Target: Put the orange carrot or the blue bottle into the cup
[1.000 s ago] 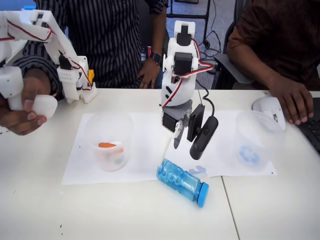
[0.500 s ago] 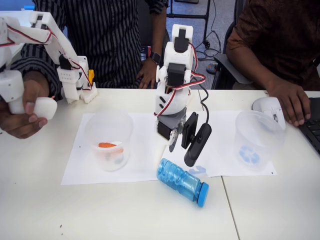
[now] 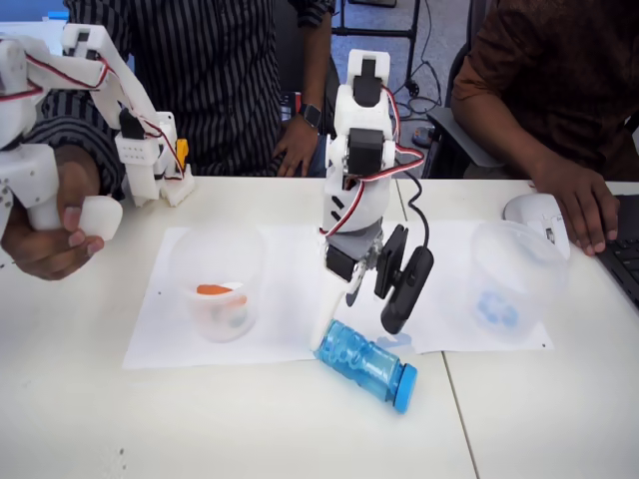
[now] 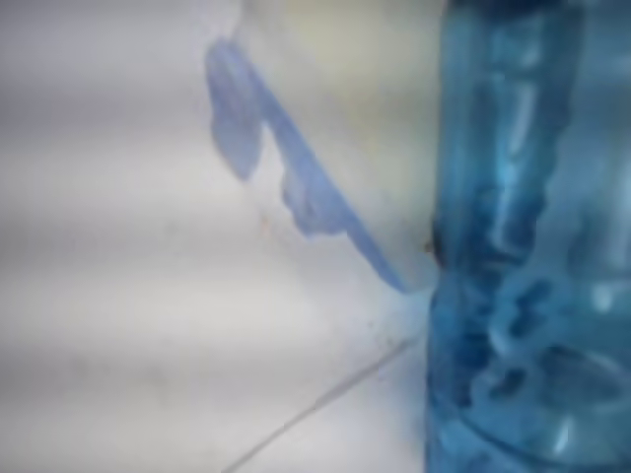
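Nearest to us in the fixed view, the blue bottle (image 3: 364, 362) lies on its side on the bare table, cap toward the lower right, its ribbed base touching the front edge of the paper sheets (image 3: 290, 299); we judge it lies there simply waiting to be picked up, since nothing holds it. In the wrist view the bottle (image 4: 523, 246) looms large and blurred along the right side, which suggests the camera hangs very close above it. Just behind and above the bottle, the gripper (image 3: 374, 299) points downward over its base end, with the black camera pod hanging beside it; we cannot tell whether its fingers stand apart or together, because the pod and arm hide them, and it grips nothing that we can see. Its downward tilt reads to us as an approach for a grasp. Farther back to the right stands the cup (image 3: 511, 279) with the blue arrows mark, upright on the paper and well apart from the bottle. To the left stands another clear cup (image 3: 218, 281) with something orange inside. The path from bottle to cup looks open to us, though a computer mouse (image 3: 536, 215) under a person's hand (image 3: 584, 205) sits just behind the cup
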